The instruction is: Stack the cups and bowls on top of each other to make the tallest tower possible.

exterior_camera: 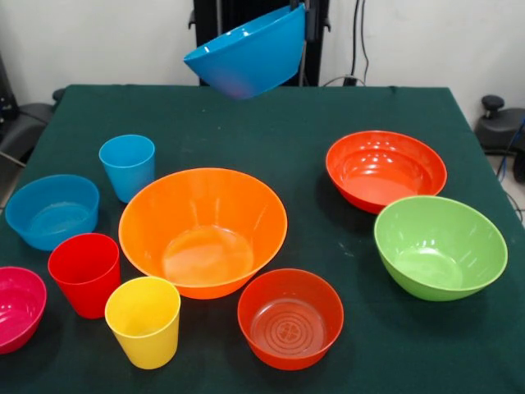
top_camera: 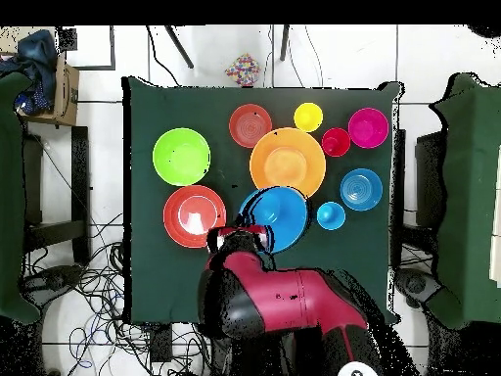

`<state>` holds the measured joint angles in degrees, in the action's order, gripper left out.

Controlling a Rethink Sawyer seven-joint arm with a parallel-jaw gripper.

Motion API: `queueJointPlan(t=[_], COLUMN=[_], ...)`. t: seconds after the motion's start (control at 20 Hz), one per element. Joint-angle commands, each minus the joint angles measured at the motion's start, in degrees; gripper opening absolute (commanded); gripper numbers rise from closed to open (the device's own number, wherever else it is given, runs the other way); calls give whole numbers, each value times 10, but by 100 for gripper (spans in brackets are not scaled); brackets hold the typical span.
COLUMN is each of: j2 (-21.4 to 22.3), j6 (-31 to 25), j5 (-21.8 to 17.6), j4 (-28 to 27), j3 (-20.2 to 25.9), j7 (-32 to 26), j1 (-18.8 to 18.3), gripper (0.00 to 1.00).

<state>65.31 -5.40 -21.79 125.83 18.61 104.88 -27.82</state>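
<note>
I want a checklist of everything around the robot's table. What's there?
Surface: green table, cloth covered.
Job's things: orange bowl empty, nothing stacked yet; blue bowl lifted, tilted; loose bowls and three cups standing around.
Clutter: nothing seen.
Hand: hand shut on the blue bowl's rim.
Cables: tangled on the floor beside the table.
Surroundings: box with cloth, small colourful thing on the floor.

The blue bowl (exterior_camera: 246,59) hangs tilted in the claw (exterior_camera: 309,20), clear of the table. Near it sits the big orange bowl (exterior_camera: 203,230), empty, with cups (exterior_camera: 127,167) and bowls (exterior_camera: 440,246) scattered around.
</note>
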Motion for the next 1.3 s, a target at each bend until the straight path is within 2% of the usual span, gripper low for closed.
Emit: queueJointPlan(t=[0.05, 0.35, 0.6, 0.75, 0.85, 1.05, 1.3], j2=[-12, -20, 5, 10, 8, -14, -39], j6=[-48, -64, -81, -82, -83, -46, -14], j5=[-7, -4, 8, 6, -2, -39, -36], j4=[-10, -32, -1, 5, -7, -52, -86], j3=[-5, -24, 17, 25, 11, -75, -138], j7=[32, 35, 4, -1, 7, 51, 67], j1=[-16, -9, -58, -70, -61, -5, 41], gripper=[0, 0, 0, 0, 0, 0, 0])
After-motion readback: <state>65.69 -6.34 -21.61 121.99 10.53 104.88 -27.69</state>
